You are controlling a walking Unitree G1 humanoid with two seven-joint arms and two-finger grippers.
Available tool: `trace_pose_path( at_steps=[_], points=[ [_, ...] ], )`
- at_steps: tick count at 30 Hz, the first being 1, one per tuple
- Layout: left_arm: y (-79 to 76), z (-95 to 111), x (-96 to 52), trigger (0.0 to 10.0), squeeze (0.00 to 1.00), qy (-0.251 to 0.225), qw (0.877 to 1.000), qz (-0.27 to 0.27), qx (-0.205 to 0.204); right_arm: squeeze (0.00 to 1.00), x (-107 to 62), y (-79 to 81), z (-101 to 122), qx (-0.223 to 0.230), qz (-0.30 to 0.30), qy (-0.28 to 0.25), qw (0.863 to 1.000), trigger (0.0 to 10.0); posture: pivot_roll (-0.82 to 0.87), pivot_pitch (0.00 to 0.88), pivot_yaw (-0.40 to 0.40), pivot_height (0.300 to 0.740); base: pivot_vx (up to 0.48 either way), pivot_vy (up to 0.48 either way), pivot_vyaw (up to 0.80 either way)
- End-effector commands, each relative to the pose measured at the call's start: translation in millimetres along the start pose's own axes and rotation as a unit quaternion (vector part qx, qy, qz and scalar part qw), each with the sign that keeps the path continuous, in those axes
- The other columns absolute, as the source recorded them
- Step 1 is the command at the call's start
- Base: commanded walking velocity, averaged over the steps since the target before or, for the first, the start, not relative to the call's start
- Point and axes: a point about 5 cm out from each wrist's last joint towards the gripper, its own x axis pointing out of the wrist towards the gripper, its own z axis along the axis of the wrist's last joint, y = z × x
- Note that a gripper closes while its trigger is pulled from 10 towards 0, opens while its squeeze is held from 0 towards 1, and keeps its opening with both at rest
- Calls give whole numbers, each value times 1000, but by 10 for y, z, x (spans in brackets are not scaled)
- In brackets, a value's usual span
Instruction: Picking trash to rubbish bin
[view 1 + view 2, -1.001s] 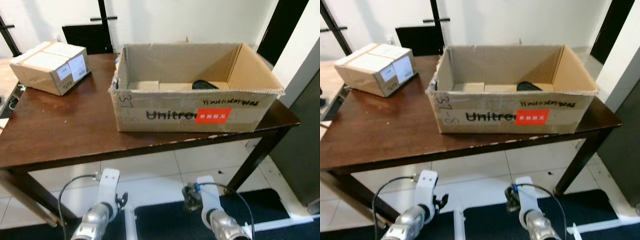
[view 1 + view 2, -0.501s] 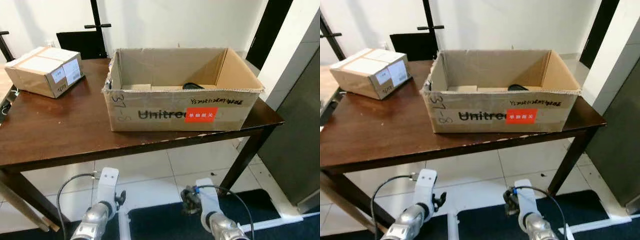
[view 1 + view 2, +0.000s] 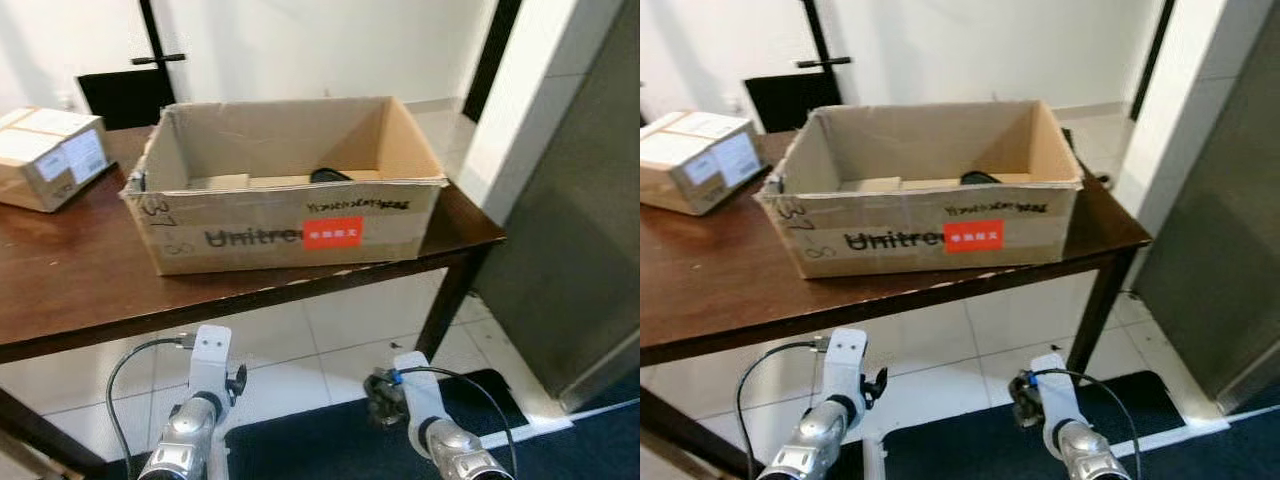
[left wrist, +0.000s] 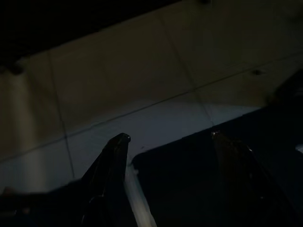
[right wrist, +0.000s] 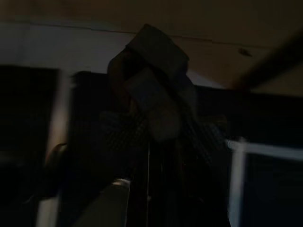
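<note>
A large open brown cardboard box [image 3: 285, 215], printed with dark lettering and a red label on its front wall, stands on a dark brown wooden worktop [image 3: 70, 285], near the worktop's right end; inside it, against the far wall, lies a small black object [image 3: 330, 176], only partly seen over the rim, so what it is cannot be told; a smaller sealed brown cardboard parcel [image 3: 45, 157] with white labels rests on the worktop well to the left of the box; behind the worktop a black panel [image 3: 122, 97] leans at a white wall; to the right rises a grey metal surface [image 3: 575, 210].

Below the worktop's front edge, both silver arms hang over pale floor tiles [image 3: 300, 350] and a dark blue mat [image 3: 330, 450]; the left gripper [image 4: 168, 139] points down at the tiles and the mat's edge, its two black fingers [image 4: 111, 161] spread apart with nothing between them; the right gripper [image 5: 154, 113] is pressed onto a crumpled, dark grey, boxy piece of trash [image 5: 154, 71], which sticks out beyond the fingertips in the dim right wrist view; in the head views this piece shows as a small dark lump [image 3: 380, 385] at the right wrist, low, in front of the worktop and well apart from the cardboard box.
</note>
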Motion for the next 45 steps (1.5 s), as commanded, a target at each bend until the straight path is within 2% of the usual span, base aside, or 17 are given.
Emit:
trace_pose_path(
  at_steps=[1,2,4,6,7,9,13,14,21,26,30,32,36,39,40,42,45],
  points=[
    [46,-19,-55,10000,0,4,996,-39,77,0,2,-18,126,-18,32,-6,999,10000,-48,78,26,740,0,0,0],
    [46,-19,-55,10000,0,4,996,-39,77,0,2,-18,126,-18,32,-6,999,10000,-48,78,26,740,0,0,0],
    [62,31,-159,10000,0,2,975,-122,184,0,-67,-81,307,-55,100,-23,993,10000,-46,75,27,740,0,0,0],
    [142,246,-344,10000,0,-30,962,-200,183,0,-294,-182,635,-53,192,-87,976,10000,-39,73,17,740,0,0,0],
    [142,246,-344,10000,0,-30,962,-200,183,0,-294,-182,635,-53,192,-87,976,10000,-39,73,17,740,0,0,0],
    [247,473,-500,10000,0,-53,950,-243,187,0,-558,-292,910,-51,254,-133,957,10000,-36,71,14,740,0,0,0],
    [372,639,-589,10000,0,-54,941,-254,218,0,-766,-398,1135,-58,281,-162,944,10000,-34,73,11,740,0,0,0],
    [444,857,-663,10000,0,-74,936,-263,222,0,-979,-454,1382,-66,307,-203,927,10000,-39,74,12,740,0,0,0],
    [358,1696,-869,10000,0,-253,917,-276,137,0,-1472,-465,2064,-57,351,-337,871,10000,-41,70,14,740,0,0,0],
    [266,2037,-1033,10000,0,-309,893,-307,112,0,-1763,-475,2460,-55,350,-422,835,10000,-38,66,15,740,0,0,0],
    [271,2139,-1054,10000,0,-330,889,-300,105,0,-1802,-550,2630,-41,311,-458,832,10000,-38,66,14,740,0,0,0],
    [366,2342,-983,10000,0,-338,906,-240,87,0,-1724,-716,2897,-25,204,-479,853,10000,-42,65,17,740,0,0,0],
    [462,2524,-879,10000,0,-329,926,-169,80,0,-1621,-822,3109,-1,120,-482,868,10000,-42,61,18,740,0,0,0],
    [475,2571,-860,10000,0,-325,930,-155,82,0,-1575,-847,3154,7,98,-474,875,10000,-43,59,17,740,0,0,0],
    [495,2646,-819,10000,0,-320,934,-135,82,0,-1482,-903,3202,8,45,-454,890,10000,-41,57,14,740,0,0,0],
    [495,2646,-819,10000,0,-320,934,-135,82,0,-1482,-903,3202,8,45,-454,890,10000,-41,57,14,740,0,0,0],
    [523,2823,-728,10000,0,-314,940,-105,88,0,-1325,-941,3292,-23,-41,-420,906,10000,-34,56,6,740,0,0,0]
  ],
)
